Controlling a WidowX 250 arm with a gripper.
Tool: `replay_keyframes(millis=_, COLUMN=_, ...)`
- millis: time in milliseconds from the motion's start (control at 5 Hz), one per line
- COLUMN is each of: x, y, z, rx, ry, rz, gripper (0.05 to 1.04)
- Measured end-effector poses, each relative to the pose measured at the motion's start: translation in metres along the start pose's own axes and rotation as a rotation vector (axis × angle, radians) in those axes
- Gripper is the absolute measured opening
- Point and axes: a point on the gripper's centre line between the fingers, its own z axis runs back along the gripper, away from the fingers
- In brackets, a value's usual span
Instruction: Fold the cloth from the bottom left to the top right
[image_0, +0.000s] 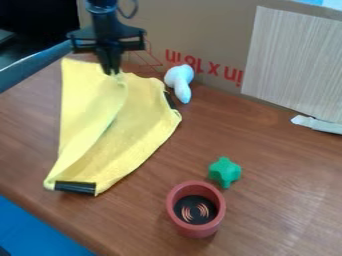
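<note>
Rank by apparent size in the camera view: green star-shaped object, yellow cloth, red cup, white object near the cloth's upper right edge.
1. Yellow cloth, by far
2. Red cup
3. White object and green star-shaped object: too alike to rank; the green one may also be nearer the camera.

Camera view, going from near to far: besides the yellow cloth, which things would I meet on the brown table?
Reddish cup → green star-shaped thing → whitish strip by the right edge → pale rounded object.
</note>
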Motion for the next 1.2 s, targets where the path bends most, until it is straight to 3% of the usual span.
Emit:
replay_keyframes(millis=400, x=-0.014, y=-0.047, z=-0.007, rx=0.0, ry=-0.02, rz=-0.062, gripper=0.075)
replay_keyframes(millis=600, x=-0.017, y=-0.055, z=-0.019, rx=0.02, ry=-0.034, rz=-0.09, gripper=0.222)
replay_keyframes(millis=1000, x=-0.025, y=-0.048, z=-0.034, rx=0.012, ry=-0.007, rz=-0.099, gripper=0.796)
replay_keyframes(millis=1200, x=-0.023, y=-0.043, z=-0.024, rx=-0.084, ry=0.021, rz=-0.095, gripper=0.999)
